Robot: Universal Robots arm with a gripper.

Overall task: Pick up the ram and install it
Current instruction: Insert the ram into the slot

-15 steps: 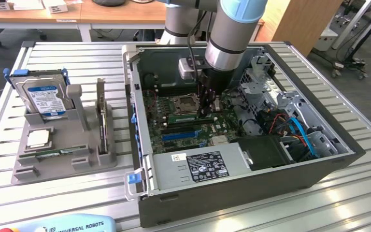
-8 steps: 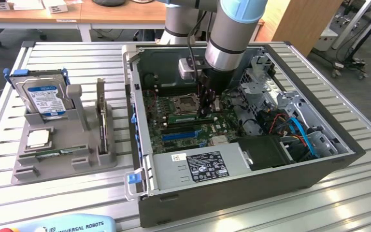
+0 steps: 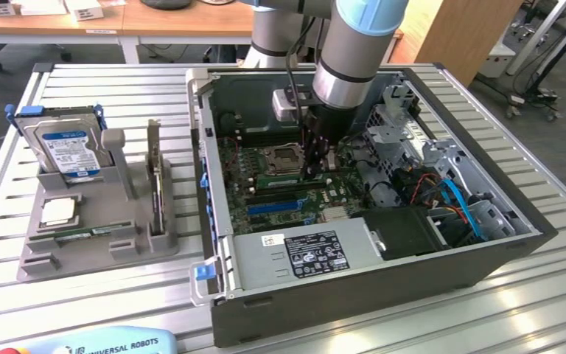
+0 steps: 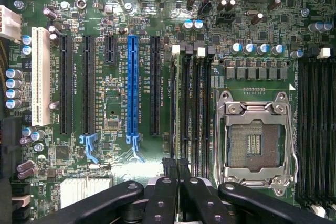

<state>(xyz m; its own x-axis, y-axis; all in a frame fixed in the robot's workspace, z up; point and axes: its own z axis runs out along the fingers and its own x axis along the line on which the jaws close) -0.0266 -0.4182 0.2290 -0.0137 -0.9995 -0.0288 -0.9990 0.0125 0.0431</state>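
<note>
The pincer (image 4: 177, 169), its black fingers closed on the thin green ram stick, hangs inside the open computer case (image 3: 362, 295) over the motherboard (image 4: 115, 114), near the memory slots (image 4: 194, 103) beside the empty CPU socket (image 4: 254, 140); print along the slots is too fine to read. The power supply's label (image 3: 312, 253) is likewise illegible. Another ram (image 3: 85, 234) stick lies in the grey holder (image 3: 86, 259) on the table (image 3: 106, 302), partly sunk in its groove. A pendant (image 3: 116, 343), cut off, reads "UNIVERSAL ROBOTS".
</note>
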